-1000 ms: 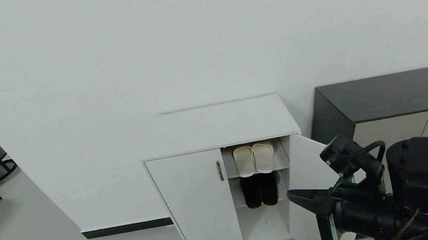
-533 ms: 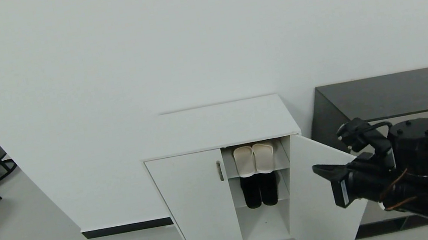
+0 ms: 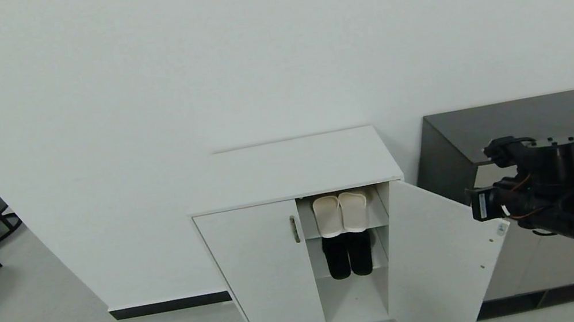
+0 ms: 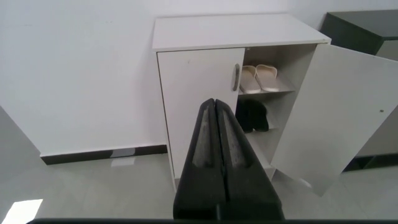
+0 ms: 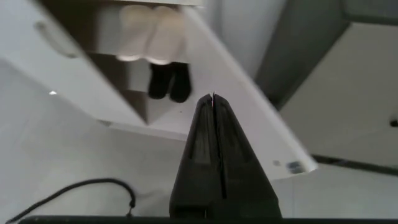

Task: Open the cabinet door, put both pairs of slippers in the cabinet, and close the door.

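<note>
Now the white slippers [image 3: 340, 213] lie on the upper shelf of the cabinet [image 3: 294, 168] and the black slippers [image 3: 348, 256] on the shelf below, with the right door [image 3: 436, 252] swung open and the left door [image 3: 259, 270] shut. The right gripper [image 5: 213, 98], fingers pressed together and empty, is near the open door's outer edge. The left gripper [image 4: 215, 102] is likewise closed on nothing, well back from the cabinet.

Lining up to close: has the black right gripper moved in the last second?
Yes. In the head view the black right gripper went rightward and up, from across the open white cabinet door to its outer edge.
</note>
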`<state>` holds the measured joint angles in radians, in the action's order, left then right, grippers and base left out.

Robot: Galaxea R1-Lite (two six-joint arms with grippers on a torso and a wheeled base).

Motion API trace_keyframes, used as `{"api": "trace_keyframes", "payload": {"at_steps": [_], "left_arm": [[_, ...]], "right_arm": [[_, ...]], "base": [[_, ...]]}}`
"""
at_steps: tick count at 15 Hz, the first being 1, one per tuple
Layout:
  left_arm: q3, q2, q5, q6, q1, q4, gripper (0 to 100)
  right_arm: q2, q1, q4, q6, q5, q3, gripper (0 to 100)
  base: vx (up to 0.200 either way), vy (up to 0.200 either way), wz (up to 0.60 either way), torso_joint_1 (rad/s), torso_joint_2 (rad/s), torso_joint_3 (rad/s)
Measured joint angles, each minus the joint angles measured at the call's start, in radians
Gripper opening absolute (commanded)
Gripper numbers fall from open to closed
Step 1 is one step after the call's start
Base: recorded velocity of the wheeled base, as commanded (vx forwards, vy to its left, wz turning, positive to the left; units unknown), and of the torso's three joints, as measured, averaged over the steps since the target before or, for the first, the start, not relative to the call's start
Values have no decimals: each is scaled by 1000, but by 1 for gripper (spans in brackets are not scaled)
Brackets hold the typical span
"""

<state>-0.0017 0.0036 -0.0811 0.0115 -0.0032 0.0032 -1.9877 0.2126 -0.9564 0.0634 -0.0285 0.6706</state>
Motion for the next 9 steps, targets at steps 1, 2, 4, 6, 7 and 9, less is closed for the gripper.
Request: {"api": "trace_keyframes", "payload": {"at_steps": [1, 2, 4, 6, 7, 9], "left_arm": [[0, 0, 0, 0, 1, 0, 0], [0, 0, 0, 0, 0, 0, 0], [0, 0, 0, 0, 0, 0, 0], [0, 0, 0, 0, 0, 0, 0], [0, 0, 0, -1, 0, 0, 0], [0, 0, 0, -1, 0, 0, 0]], "right_arm": [[-21, -29, 1, 0, 0, 16, 0], [-42, -56, 0, 0, 0, 34, 0], [-81, -100, 1, 0, -1, 66, 0], [-128, -138, 1, 0, 0, 99, 0], [-151, -156, 1, -1, 0, 116, 0], [-190, -190, 1, 0, 0, 141, 0]], "base": [[0, 0, 0, 0, 0, 0], [0, 0, 0, 0, 0, 0], [0, 0, 0, 0, 0, 0], [0, 0, 0, 0, 0, 0], [0, 0, 0, 0, 0, 0], [0, 0, 0, 0, 0, 0]]}}
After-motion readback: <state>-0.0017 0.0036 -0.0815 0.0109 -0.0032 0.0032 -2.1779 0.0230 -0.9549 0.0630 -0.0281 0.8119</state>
